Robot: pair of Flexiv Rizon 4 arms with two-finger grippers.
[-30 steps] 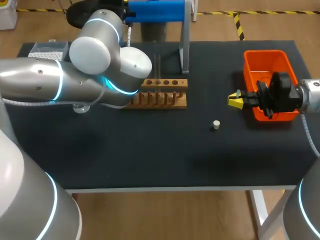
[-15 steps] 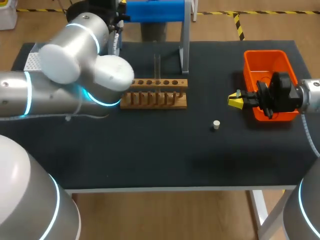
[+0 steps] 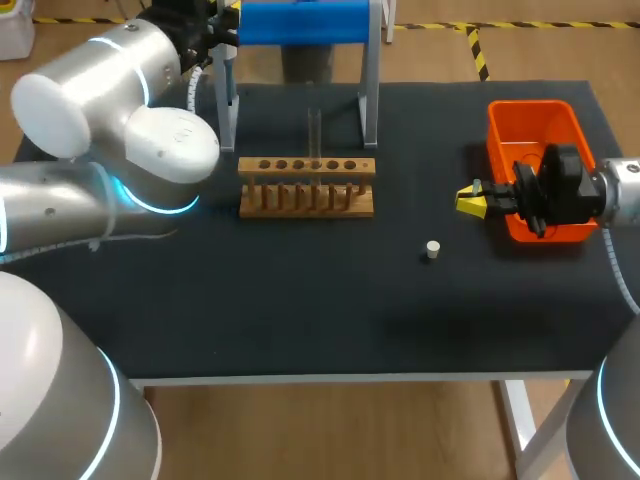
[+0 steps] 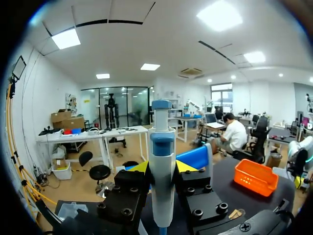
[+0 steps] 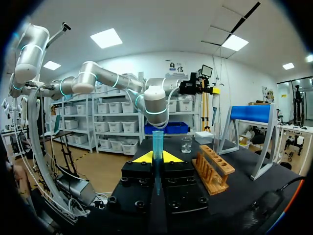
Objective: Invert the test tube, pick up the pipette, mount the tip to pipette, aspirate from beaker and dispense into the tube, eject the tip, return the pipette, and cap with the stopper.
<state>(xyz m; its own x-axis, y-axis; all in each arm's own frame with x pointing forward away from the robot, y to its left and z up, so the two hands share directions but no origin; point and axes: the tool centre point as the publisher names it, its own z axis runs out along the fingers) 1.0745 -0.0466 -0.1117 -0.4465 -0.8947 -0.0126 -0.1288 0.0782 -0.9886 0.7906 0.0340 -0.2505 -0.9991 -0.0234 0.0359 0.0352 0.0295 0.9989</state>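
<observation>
At the desk's (image 3: 300,290) far left corner the left gripper (image 4: 161,167) clamps the light, stiff pipette (image 4: 162,142) by its barrel, likely the surest hold, while the right gripper (image 5: 157,157) pinches a probably fragile test tube (image 5: 157,141) near the right edge.

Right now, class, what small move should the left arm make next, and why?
Probably carry the pipette down over the tip box: the left gripper is shut on it, high beside the blue stand, and mounting a tip is the step not yet done.
</observation>
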